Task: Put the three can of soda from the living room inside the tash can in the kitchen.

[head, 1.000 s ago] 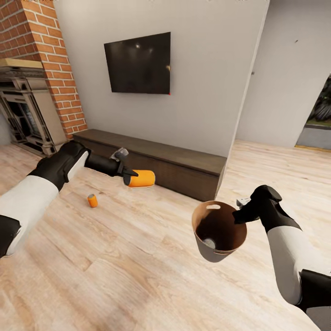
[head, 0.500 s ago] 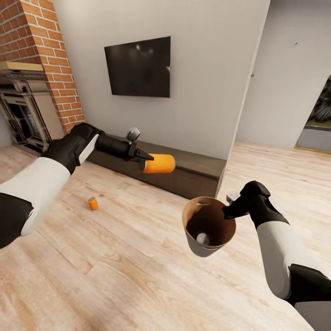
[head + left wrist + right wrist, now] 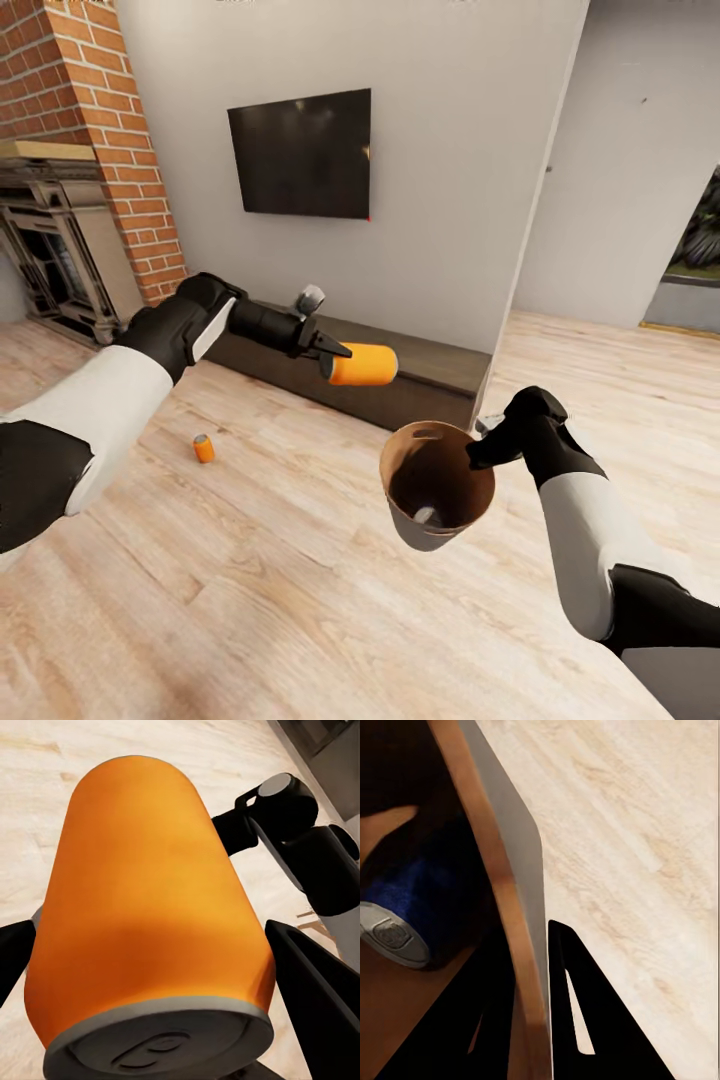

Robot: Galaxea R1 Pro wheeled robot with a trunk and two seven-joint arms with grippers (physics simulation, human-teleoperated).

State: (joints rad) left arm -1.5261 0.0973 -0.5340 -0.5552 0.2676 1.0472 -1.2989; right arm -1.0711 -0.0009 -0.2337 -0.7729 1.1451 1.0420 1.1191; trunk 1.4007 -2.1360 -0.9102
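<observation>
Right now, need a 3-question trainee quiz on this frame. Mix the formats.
1. True or false: the left gripper holds an orange can off the floor.
2. What lies inside the bin that the right gripper holds by the rim?
A. a blue can
B. an orange can
C. nothing
3. Fill in: the second orange can stands on the ____.

Key: 1 true. 2 A, the blue can lies on its side inside. 3 floor.
</observation>
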